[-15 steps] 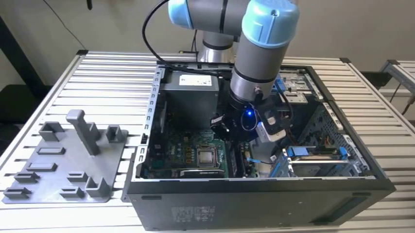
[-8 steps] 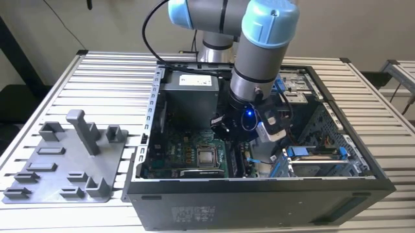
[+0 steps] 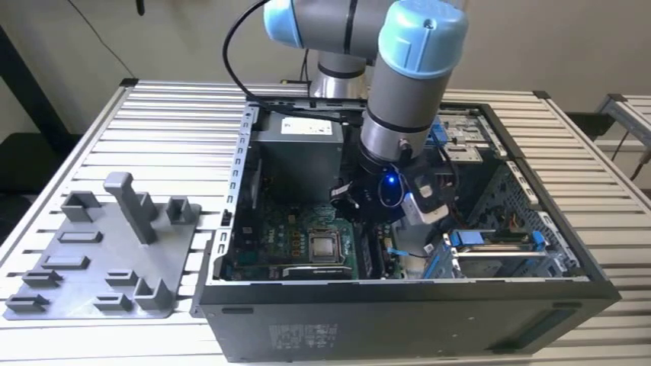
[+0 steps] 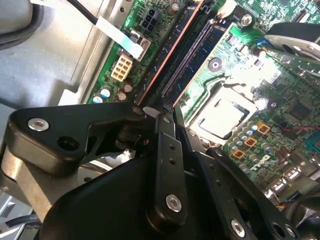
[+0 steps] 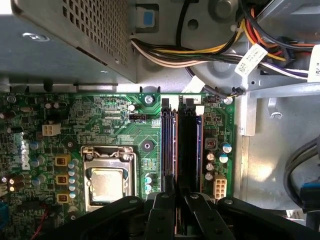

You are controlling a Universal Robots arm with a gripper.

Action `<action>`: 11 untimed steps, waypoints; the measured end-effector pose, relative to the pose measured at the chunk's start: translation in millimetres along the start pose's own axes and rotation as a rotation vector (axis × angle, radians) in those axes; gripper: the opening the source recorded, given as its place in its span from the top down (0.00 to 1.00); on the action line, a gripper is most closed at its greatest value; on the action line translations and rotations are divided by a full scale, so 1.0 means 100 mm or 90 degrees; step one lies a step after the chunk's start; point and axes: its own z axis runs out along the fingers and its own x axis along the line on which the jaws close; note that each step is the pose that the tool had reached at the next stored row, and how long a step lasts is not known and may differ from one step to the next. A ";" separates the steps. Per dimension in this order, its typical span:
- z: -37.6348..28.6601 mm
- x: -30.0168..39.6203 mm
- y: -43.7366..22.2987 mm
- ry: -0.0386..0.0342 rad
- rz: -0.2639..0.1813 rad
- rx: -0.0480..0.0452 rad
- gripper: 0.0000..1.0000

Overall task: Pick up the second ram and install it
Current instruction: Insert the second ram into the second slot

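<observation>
Directly ahead of the jaws, the second ram (image 5: 187,145) stands in its motherboard (image 5: 115,130) slot.

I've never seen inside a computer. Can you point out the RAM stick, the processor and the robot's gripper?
RAM stick (image 5: 187,150): first wrist view, middle of the dark strip's top edge.
Processor (image 5: 107,183): first wrist view, centre of its metal lid.
Gripper (image 5: 176,192): first wrist view, midway between fingertips.

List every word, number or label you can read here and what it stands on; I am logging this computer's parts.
No text can be read for certain.
power supply label, exterior view: too small to read.
case sticker, exterior view: blurred.
cable tag, first wrist view: print too small to read.
motherboard, first wrist view: white lettering too small to read.
</observation>
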 end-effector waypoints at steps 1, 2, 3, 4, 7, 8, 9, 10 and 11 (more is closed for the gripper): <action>0.012 -0.001 0.000 0.0008 0.000 -0.0001 0.86; 0.023 -0.001 0.001 0.0020 0.000 0.0000 0.86; 0.028 -0.001 0.000 0.0029 0.000 0.0000 0.86; 0.028 -0.001 0.000 0.0029 0.000 0.0001 0.86; 0.028 -0.001 0.001 0.0030 0.000 0.0001 0.86; 0.029 -0.001 0.001 0.0030 0.000 0.0001 0.86; 0.029 -0.001 0.001 0.0030 0.000 0.0001 0.86; 0.030 -0.001 0.001 0.0030 0.000 -0.0001 0.86; 0.031 -0.001 0.001 0.0031 0.000 -0.0002 0.84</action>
